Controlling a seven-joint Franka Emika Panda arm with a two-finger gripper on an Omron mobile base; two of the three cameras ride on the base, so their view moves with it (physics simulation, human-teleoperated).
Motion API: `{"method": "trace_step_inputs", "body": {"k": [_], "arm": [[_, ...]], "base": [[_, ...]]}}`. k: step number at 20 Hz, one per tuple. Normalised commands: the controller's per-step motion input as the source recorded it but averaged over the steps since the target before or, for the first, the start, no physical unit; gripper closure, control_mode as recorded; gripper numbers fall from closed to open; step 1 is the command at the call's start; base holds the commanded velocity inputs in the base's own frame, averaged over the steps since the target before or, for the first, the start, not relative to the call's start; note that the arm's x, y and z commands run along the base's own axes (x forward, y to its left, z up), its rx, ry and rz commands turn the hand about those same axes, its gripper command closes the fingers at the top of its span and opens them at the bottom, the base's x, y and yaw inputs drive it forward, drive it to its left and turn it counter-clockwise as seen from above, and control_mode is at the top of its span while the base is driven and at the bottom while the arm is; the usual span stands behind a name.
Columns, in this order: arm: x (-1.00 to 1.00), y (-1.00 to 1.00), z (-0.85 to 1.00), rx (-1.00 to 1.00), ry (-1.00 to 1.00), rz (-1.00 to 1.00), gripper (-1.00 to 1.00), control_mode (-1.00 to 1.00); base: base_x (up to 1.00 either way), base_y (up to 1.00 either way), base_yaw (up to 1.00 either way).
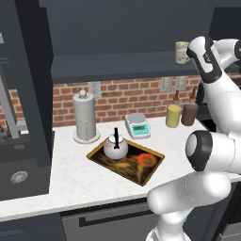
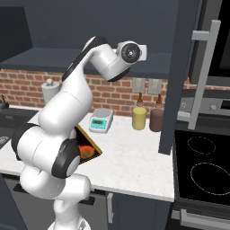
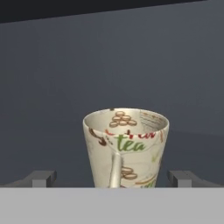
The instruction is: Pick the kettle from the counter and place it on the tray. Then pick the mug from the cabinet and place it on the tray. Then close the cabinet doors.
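1. Presently, step 2 of the task is judged to be in hand: the kettle (image 1: 115, 146) is seen standing on the tray (image 1: 153, 168), which lies on the white surface (image 1: 66, 181), so that the first placement is taken as done.
2. The mug (image 3: 125, 148) is seen upright on the shelf inside the cabinet (image 1: 122, 66), with its loop handle turned toward the hand camera.
3. The claw (image 3: 112, 178) is shown fully open and empty; 1 fingertip (image 3: 41, 178) is seen to each side of the mug, and no contact with it can be made out.
4. The next move is judged to call for a short advance until the mug body sits between the fingers, then a closing on its wall, clear of the handle; a lift off the shelf would follow.
5. The arm is seen raised high and bent at the elbow, with the hand reached level into the cabinet opening beside the mug (image 1: 181, 52).
6. The cabinet door (image 2: 179, 76) is shown swung open; its closing is not yet done.
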Motion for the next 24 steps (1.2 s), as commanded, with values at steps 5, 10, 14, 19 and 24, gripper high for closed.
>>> {"method": "trace_step_inputs", "body": {"k": [5,10,14,19,24], "arm": [[0.00,0.00,-0.01,0.00,0.00,0.00,1.00,-1.00],[0.00,-0.01,0.00,0.00,0.00,0.00,1.00,-1.00],[0.00,0.00,-0.01,0.00,0.00,0.00,1.00,-1.00],[0.00,0.00,-0.02,0.00,0.03,0.00,1.00,-1.00],[0.00,0.00,0.00,0.00,0.00,0.00,1.00,-1.00]], "base": [[0.00,0.00,0.00],[0.00,0.00,0.00],[0.00,0.00,0.00],[0.00,0.00,0.00],[0.00,0.00,0.00]]}}
